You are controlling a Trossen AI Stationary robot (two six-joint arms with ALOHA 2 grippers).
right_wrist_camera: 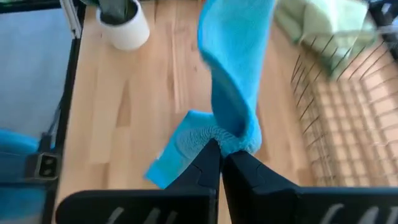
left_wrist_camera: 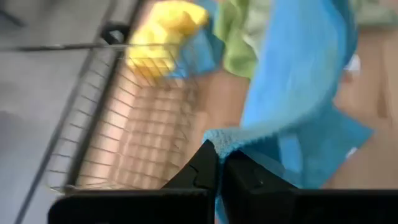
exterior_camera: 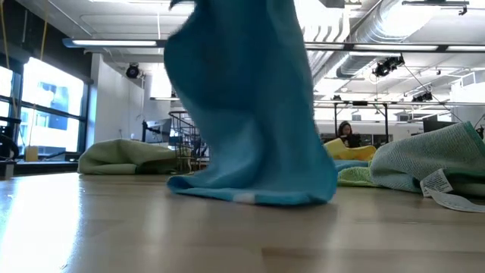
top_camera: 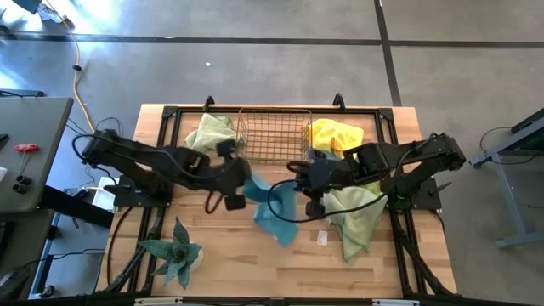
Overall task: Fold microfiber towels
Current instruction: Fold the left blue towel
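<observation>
The blue towel (top_camera: 276, 212) hangs above the table's middle, held up by two corners, its lower edge trailing on the wood (exterior_camera: 250, 193). It is judged light, limp and non-slippery; it drapes freely, so corners or hems are the proper holding points. The left gripper (left_wrist_camera: 216, 163) is pressed together, pinching one upper corner just in front of the wire basket (top_camera: 274, 134). The right gripper (right_wrist_camera: 219, 149) is likewise closed, pinching the opposite corner. Pale green (top_camera: 355, 217), yellow (top_camera: 334, 134) and lime (top_camera: 209, 132) towels lie near the basket.
</observation>
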